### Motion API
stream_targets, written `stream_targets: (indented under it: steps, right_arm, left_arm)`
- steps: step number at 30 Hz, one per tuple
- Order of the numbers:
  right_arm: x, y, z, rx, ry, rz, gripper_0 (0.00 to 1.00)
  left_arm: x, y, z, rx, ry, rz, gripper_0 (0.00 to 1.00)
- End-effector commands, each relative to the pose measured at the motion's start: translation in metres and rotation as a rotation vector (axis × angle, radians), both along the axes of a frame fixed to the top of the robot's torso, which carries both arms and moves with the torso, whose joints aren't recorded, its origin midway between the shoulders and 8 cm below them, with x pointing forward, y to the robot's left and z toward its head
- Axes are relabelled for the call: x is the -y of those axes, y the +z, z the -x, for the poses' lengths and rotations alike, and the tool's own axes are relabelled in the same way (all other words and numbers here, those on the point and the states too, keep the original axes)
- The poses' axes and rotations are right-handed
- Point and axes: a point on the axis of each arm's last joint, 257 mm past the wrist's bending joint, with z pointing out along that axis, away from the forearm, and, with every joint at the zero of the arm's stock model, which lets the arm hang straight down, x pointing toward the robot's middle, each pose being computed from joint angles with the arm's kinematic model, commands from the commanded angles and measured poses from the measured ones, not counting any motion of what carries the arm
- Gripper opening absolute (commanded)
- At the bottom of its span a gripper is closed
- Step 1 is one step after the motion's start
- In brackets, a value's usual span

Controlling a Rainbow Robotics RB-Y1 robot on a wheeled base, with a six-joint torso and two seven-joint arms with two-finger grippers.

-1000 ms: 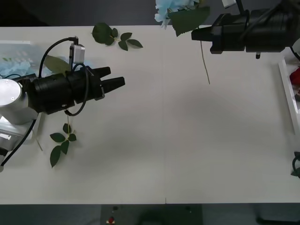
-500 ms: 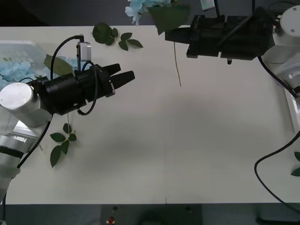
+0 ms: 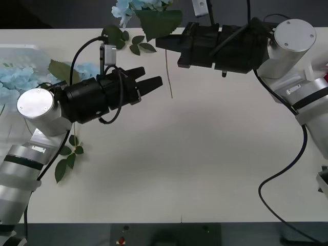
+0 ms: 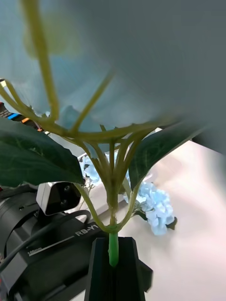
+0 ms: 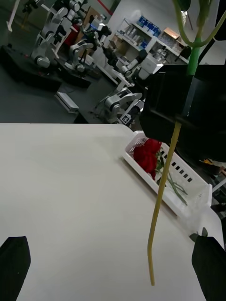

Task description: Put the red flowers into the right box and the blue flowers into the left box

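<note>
Blue flower (image 3: 130,6): held far-centre above the table, our right gripper (image 3: 163,43) clamped on its thin stem (image 3: 168,72); we judge it light, floppy and top-heavy, best pinched mid-stem by our left gripper (image 3: 154,84), whose fingers stand apart.

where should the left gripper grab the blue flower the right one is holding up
On the bare stem hanging below the right gripper, coming in level from the left box side. The stem hangs straight and free there, and the open left gripper already faces it; leaves and bloom crowd above.
</note>
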Motion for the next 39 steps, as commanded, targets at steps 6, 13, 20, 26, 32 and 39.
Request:
stream_targets:
  steps: [6,13,20,26,32,39]
  right_arm:
    - [-0.016,0.022,0.008,0.005,0.023,-0.043,0.0]
    - [-0.016,0.024,0.008,0.003,0.021,-0.05,0.0]
    - [-0.016,0.023,0.007,0.002,0.018,-0.051,0.0]
    - [-0.016,0.024,0.007,0.004,0.018,-0.051,0.0]
    - [-0.016,0.024,0.007,0.002,0.016,-0.053,0.0]
    - [-0.015,0.019,0.007,-0.008,0.015,-0.04,0.21]
  left_arm:
    - [0.034,0.018,0.012,0.048,-0.077,-0.029,1.0]
    - [0.04,0.007,0.014,0.054,-0.082,-0.072,0.95]
    - [0.039,0.009,0.01,0.063,-0.067,-0.072,0.24]
    - [0.035,0.011,0.003,0.067,-0.037,-0.065,0.0]
    - [0.03,0.012,-0.001,0.071,-0.019,-0.067,0.0]
    - [0.025,0.007,-0.005,0.072,-0.002,-0.089,0.0]
